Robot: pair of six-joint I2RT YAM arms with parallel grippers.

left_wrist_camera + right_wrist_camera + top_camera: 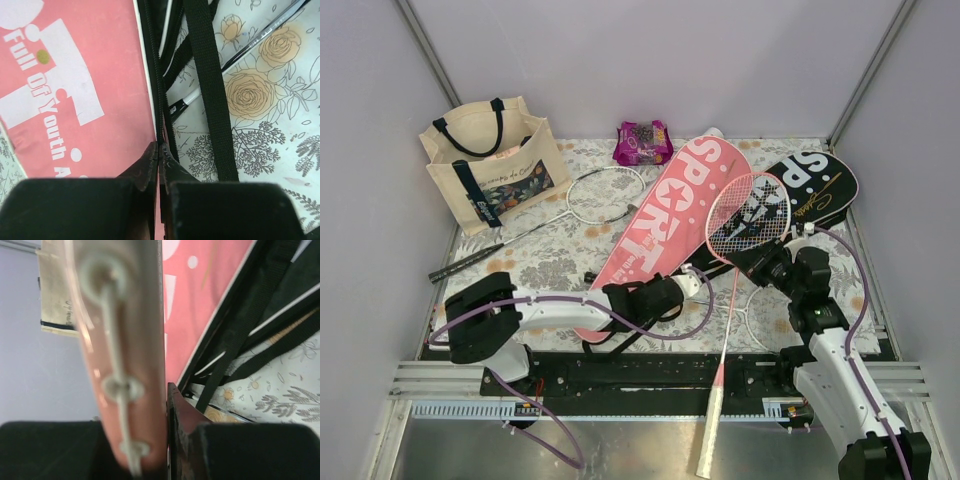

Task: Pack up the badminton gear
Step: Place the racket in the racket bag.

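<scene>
Pink racket (748, 215) is held in the air above the pink cover (665, 225) and the black cover (817, 185), with its grip overhanging the near edge of the counter (550, 265); right hand (761, 256) is clamped on its frame rim. Left hand (159, 150) is pinched closed on the pink cover's zipper edge. We judge the step to be bagging this racket. We would lift that edge to gape the mouth (black strap (212, 100) lies just beside it and may snag); then feed the head in flat, along the cover's length.
</scene>
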